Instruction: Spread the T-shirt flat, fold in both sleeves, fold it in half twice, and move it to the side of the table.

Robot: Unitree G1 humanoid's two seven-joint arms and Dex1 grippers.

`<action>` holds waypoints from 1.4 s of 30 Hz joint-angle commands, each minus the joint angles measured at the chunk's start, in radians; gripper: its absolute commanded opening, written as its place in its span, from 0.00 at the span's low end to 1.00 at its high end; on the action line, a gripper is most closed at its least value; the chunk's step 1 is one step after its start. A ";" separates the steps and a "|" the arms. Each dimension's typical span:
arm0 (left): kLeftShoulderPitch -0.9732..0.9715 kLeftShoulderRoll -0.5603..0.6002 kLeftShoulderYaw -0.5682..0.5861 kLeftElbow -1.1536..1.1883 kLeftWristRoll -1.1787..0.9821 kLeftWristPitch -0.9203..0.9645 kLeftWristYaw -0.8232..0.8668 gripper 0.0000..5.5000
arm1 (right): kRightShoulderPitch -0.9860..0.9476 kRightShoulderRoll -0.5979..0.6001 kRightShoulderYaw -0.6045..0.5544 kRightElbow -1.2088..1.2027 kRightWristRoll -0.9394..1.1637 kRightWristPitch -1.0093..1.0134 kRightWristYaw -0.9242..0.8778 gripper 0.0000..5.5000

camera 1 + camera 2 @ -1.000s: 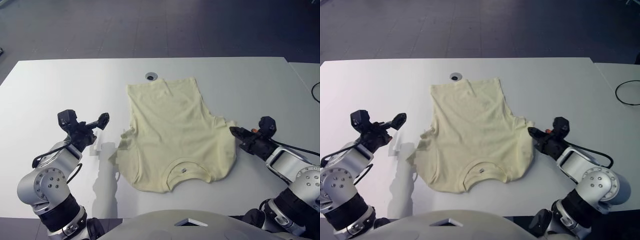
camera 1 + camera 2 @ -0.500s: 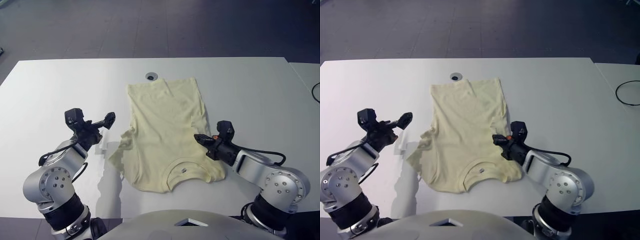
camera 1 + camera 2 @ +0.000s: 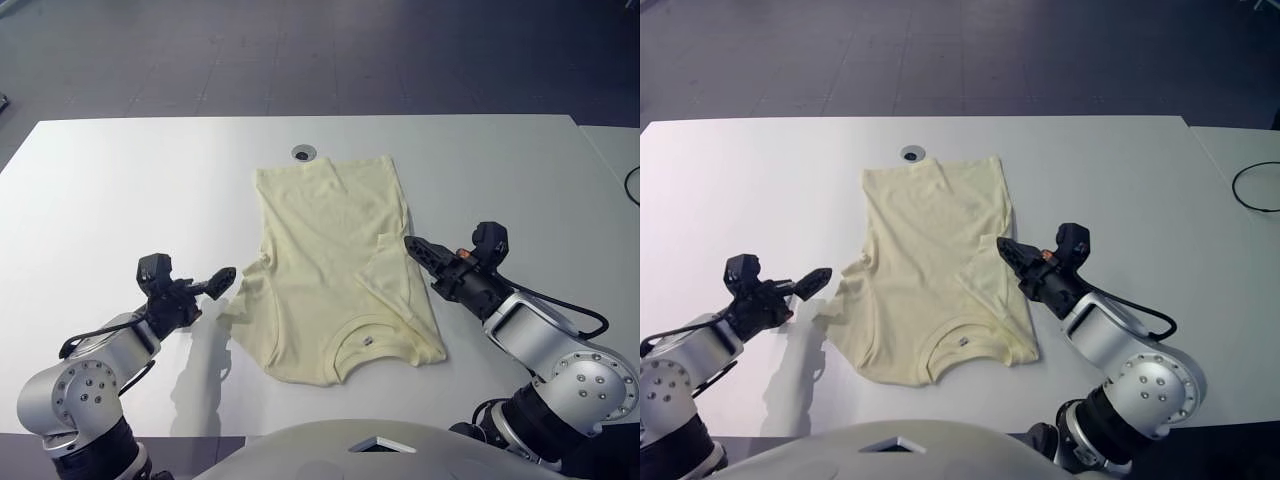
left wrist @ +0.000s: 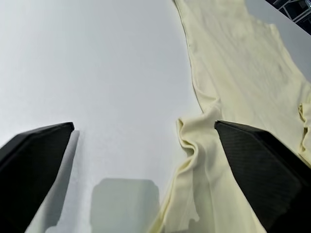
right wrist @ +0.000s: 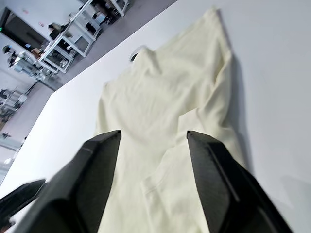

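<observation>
So, the left tool sits low over the surface, just off the shirt's left edge. Its two fingers are spread wide with nothing between them. From the left wrist view the tool is aimed at the crumpled left sleeve. That bunched cloth lies closer to one finger than the other, and I can't tell whether the finger actually touches it.

The right tool is over on the other side, at the shirt's right edge. Its fingers are spread apart too and it isn't pinching anything. In the right wrist view the tool has cloth showing through the gap between the fingers. Whether the lower fingertip rests on the fabric, I can't say.

The T-shirt is pale yellow and lies roughly in the middle of the surface. The collar is at the near end by the robot and the hem at the far end. The right sleeve is turned in over the body as a flap. The left sleeve sticks out sideways, wrinkled and not flat.

Just past the hem there's a small round grommet set into the surface. A black cable loops on the neighbouring table off to the right.
</observation>
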 commanded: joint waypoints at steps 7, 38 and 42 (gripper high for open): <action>0.156 0.212 -0.038 0.000 -0.094 0.094 -0.209 0.86 | 0.037 0.095 -0.017 -0.014 0.034 -0.042 -0.091 0.75; 0.166 0.285 -0.218 0.116 0.035 -0.035 -0.167 0.01 | 0.111 -0.121 0.126 0.129 0.334 -0.288 -0.352 0.98; 0.148 0.379 -0.248 0.233 0.120 -0.130 -0.175 0.01 | 0.122 -0.190 0.163 0.156 0.386 -0.354 -0.384 0.98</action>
